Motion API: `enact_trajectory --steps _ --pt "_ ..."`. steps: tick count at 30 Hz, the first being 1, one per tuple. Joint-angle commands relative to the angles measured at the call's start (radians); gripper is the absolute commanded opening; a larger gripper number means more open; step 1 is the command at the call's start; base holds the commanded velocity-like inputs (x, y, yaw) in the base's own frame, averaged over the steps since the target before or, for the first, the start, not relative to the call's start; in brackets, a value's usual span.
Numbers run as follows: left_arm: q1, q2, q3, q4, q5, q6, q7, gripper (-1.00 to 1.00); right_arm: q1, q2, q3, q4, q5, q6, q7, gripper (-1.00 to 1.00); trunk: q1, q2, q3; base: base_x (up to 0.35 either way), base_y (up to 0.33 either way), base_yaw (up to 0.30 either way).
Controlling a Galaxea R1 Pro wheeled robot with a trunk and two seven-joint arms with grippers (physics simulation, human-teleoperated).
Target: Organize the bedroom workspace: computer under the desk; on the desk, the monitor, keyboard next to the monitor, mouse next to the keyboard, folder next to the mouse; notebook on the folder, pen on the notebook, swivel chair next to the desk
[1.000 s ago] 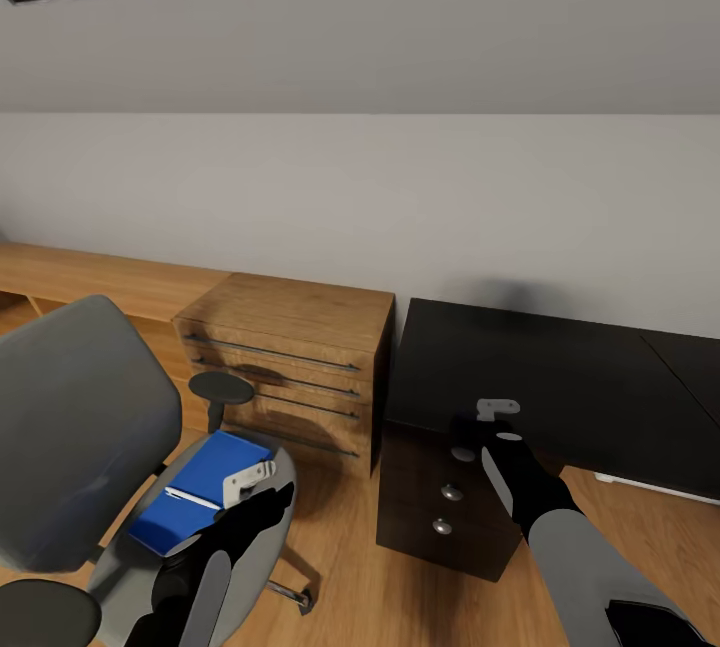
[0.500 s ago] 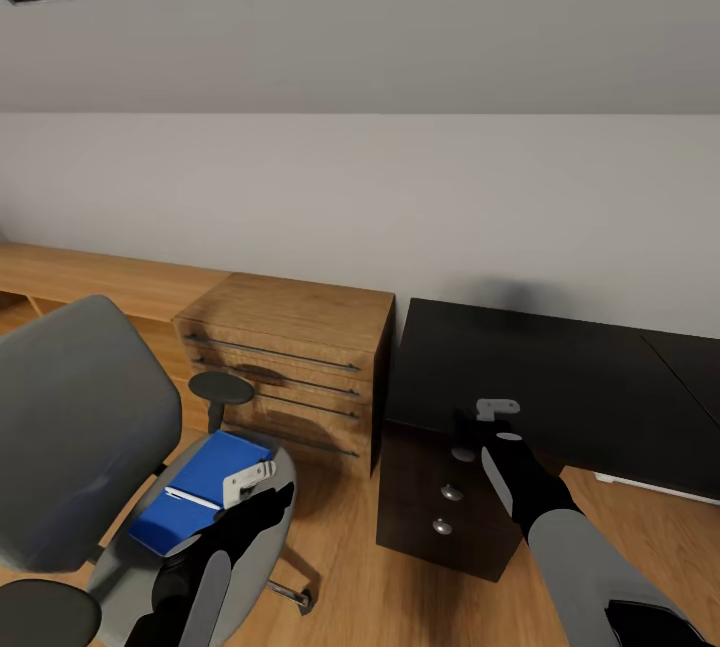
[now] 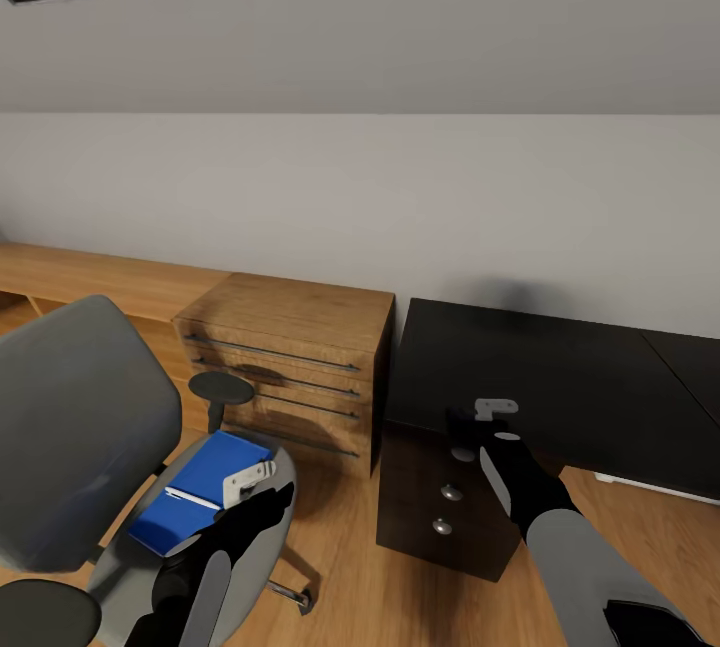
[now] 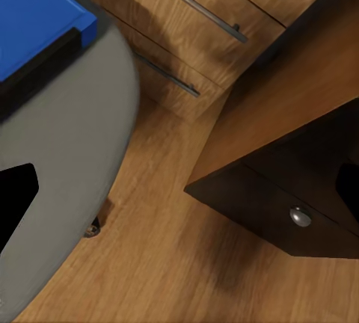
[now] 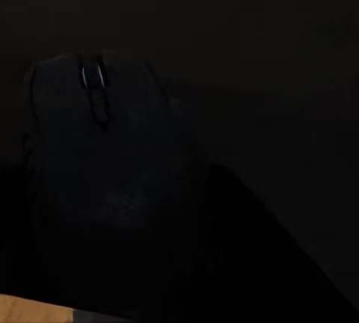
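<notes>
1. Left hand low over swivel chair, blue folder just beyond; grip unclear.
2. Right hand stretched to desk edge, black mouse just ahead; grip unclear.

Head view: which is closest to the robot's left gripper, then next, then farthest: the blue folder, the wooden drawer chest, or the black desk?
From the left gripper:
1. Blue folder, right beside it on the chair seat.
2. Wooden drawer chest, behind it against the wall.
3. Black desk, farthest, across on the right arm's side.
</notes>
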State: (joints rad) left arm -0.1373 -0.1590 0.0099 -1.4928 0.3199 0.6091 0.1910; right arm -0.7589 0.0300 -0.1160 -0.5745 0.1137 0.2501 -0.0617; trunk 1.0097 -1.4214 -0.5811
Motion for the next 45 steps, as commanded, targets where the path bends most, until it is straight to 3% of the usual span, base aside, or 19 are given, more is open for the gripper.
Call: enact_trajectory --steps 1,19,45 --pt "-0.001 -0.001 0.001 -0.001 0.010 0.004 0.007 1.00 0.000 0.002 -0.005 -0.002 0.010 0.006 0.001 -1.00 0.000 -0.001 -0.001 0.000 0.000 0.065" --pt "0.000 -0.001 0.001 -0.001 0.010 0.004 0.007 1.00 0.000 0.002 -0.005 -0.002 0.011 0.006 0.000 -1.00 0.000 -0.001 -0.001 0.000 0.000 0.213" --pt "0.000 -0.001 -0.002 -0.001 0.009 0.004 0.007 1.00 0.000 0.002 -0.005 -0.004 0.011 0.004 -0.001 -1.00 0.000 -0.001 -0.001 0.000 0.000 0.013"
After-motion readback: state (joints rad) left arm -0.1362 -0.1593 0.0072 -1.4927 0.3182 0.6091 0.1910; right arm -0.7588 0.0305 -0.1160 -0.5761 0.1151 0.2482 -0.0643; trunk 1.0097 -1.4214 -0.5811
